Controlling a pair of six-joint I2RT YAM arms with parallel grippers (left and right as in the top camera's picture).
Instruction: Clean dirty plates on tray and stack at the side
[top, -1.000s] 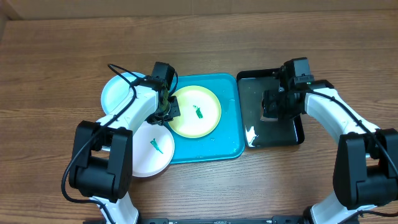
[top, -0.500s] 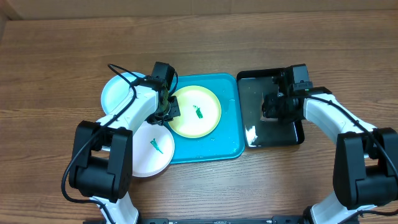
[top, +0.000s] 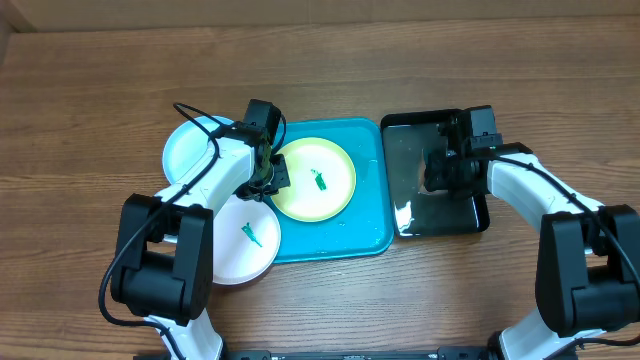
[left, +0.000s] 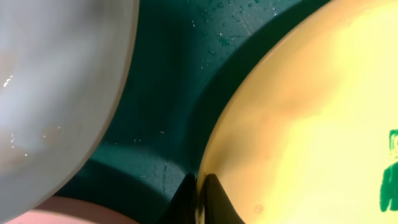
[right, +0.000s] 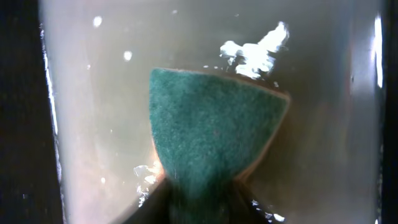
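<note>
Inspection of all three views finds no legible text, label, brand, number or sign. The green marks on the yellow-green plate (top: 330, 195) and the white plate (top: 240, 258) are shapeless smears, not characters. The turquoise tray (top: 365, 225), the black tray (top: 408, 195) and the green sponge (right: 214, 124) carry no readable marking.

A rough, fibrous face is shown by the sponge (right: 214, 121) at the right claw (right: 199, 198); the black tray (top: 445, 215) behind it is seen glossy and wet; the yellow-green plate (left: 298, 124) at the left claw (left: 199, 191) is smooth plastic; the table (top: 100, 100) is matt, grained wood.
</note>
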